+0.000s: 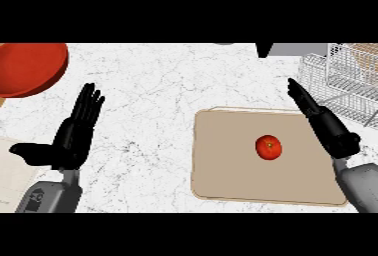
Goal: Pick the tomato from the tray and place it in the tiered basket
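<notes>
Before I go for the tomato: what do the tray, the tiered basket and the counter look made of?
Tray: flat matte tan slab with a raised rim, likely plastic or wood; no grain shows. Tiered basket: thin pale wire mesh, probably coated metal, open grid you see through. Counter: white with fine dark veins, looks like polished marble or stone. Tomato: smooth, glossy red skin.

We have single head view only: steep downward look at tabletop, forearms entering from lower edge.

Left hand open, fingers straight, thumb out; right hand open, fingers extended forward.
</notes>
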Controlling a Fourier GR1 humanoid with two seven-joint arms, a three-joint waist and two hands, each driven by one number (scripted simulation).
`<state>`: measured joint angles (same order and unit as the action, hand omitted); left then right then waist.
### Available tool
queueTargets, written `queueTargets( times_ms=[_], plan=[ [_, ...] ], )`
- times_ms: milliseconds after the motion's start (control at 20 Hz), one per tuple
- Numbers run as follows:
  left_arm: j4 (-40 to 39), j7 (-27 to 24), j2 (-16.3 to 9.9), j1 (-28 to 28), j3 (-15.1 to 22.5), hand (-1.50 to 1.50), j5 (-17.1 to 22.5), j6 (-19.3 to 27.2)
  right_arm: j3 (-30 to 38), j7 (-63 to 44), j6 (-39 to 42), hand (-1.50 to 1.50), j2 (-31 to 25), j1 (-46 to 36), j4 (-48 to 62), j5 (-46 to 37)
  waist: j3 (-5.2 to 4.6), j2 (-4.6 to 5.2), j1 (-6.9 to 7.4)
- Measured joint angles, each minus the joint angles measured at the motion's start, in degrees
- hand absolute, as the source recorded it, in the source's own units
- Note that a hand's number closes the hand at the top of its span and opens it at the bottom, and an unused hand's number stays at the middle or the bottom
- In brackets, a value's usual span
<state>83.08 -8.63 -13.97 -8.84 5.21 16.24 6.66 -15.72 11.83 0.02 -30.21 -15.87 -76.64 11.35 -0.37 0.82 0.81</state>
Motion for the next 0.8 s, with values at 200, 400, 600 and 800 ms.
queueTargets(
  times_ms=[200,400,600,800],
  plan=[
    [-1.56,1.22,-3.38,-0.08,-1.11,0.00,-4.20,2.33,3.68,-1.77,-3.55,1.50,3.21,1.34,-1.04,3.07,0.26,-0.61,-0.97],
    [-2.74,2.67,-7.68,1.65,-1.82,0.00,-8.70,4.73,10.23,-3.00,-12.31,-1.50,5.47,4.01,-0.91,5.46,0.64,-1.47,-3.59],
    [-3.55,4.58,-10.13,2.73,-1.97,0.00,-11.26,5.95,14.28,-7.78,-26.46,-1.50,6.60,10.31,1.93,2.12,0.41,-1.21,-4.26],
    [-2.66,8.07,-11.32,1.69,-1.33,0.00,-13.00,6.20,12.63,-14.65,-36.56,-1.50,6.72,17.60,-7.96,-2.63,0.27,-1.35,-3.58]
  ],
)
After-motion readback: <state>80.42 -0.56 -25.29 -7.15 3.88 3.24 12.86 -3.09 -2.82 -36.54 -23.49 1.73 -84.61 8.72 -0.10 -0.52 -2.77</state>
